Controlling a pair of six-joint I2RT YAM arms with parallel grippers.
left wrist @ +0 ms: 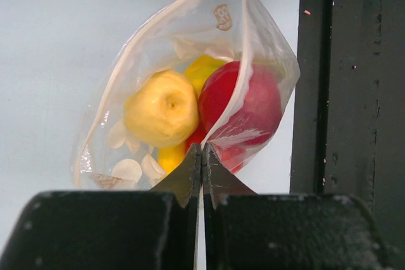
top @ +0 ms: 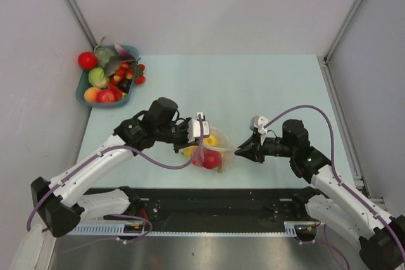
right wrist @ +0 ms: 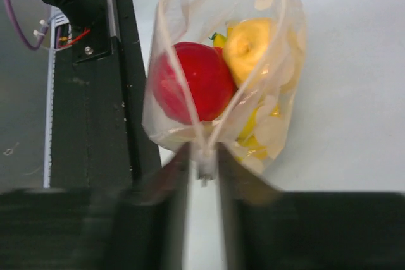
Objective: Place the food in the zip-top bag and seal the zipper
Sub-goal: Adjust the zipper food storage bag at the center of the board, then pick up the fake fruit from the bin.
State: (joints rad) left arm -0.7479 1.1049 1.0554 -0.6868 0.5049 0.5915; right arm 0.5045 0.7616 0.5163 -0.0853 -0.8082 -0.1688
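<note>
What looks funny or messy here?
The zip-top bag has its zipper gaping open in the middle, though a red apple and yellow fruit are inside. At the blue basket, small red pieces hang over the right rim.

Blurred: right fingers (right wrist: 166, 219); zip-top bag (right wrist: 221, 67) top cut by frame edge; basket (top: 80, 93) contents too small.

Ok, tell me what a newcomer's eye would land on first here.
In the middle of the table, the clear zip-top bag holds a red fruit and a yellow fruit. The left gripper is shut on one end of it, and the other end lies between the fingers of the right gripper. A blue basket of more toy food sits in the far left corner.
</note>
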